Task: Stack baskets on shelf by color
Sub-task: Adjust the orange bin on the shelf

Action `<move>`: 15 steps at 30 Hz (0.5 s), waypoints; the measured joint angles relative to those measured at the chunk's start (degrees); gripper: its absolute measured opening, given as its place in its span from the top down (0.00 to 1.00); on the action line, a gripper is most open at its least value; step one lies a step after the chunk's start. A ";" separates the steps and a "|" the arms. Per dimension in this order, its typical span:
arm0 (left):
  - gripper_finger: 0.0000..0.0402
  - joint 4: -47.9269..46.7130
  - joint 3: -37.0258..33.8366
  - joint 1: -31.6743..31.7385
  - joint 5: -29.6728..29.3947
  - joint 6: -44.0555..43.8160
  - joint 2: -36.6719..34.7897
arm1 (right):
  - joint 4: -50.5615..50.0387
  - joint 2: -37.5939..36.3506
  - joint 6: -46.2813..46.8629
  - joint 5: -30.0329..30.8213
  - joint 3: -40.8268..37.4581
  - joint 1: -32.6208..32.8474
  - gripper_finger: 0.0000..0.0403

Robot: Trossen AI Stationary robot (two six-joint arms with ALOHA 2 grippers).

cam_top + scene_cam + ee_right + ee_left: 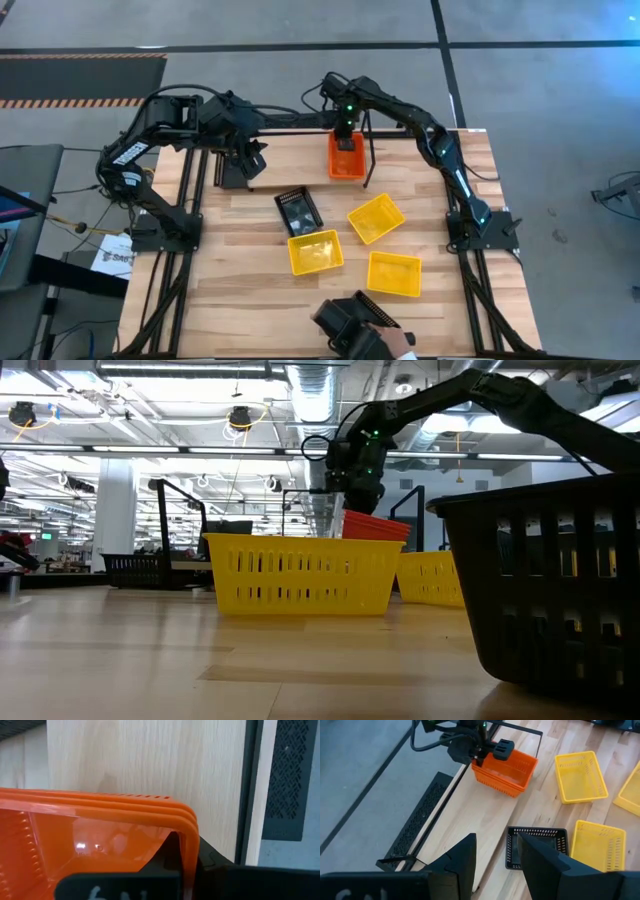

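Red-orange is the colour under your right gripper (345, 140): a nested stack of red-orange baskets (347, 160) sits on the shelf (300, 128) at the far edge of the table (250, 300). In the right wrist view three orange rims lie one inside another, and a dark finger (172, 852) stands just inside the near corner of the top basket, against its wall. You cannot tell from any view whether those fingers are clamped on the rim or merely beside it.

Your left gripper (250, 160) hangs over the left part of the shelf, well apart from the orange stack. From its wrist camera the two dark fingers (462, 862) stand spread with bare wood between them, holding nothing.

On the table itself you have one black basket (299, 211) near the middle, with three yellow baskets around it: one (315, 252) touching its near end, one (376, 218) tilted to its right, and one (394, 274) nearer the front edge. Another black basket (352, 322) sits at the front edge, close against the low camera, with a person's hand (400, 340) just beside it.

As for writing, white characters show on each wrist housing at the frame edge, cut off and not readable. A white sheet (112, 255) with dark print lies off the table's left side; its text is too small to read.
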 joint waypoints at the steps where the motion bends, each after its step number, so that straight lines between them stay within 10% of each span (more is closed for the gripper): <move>1: 0.67 0.02 0.01 -0.01 0.00 -0.01 0.00 | 0.28 0.00 0.08 0.02 0.00 0.00 0.97; 15: 0.67 -0.07 0.01 0.00 0.52 -1.05 0.00 | 2.46 0.04 0.91 3.56 0.00 1.32 0.68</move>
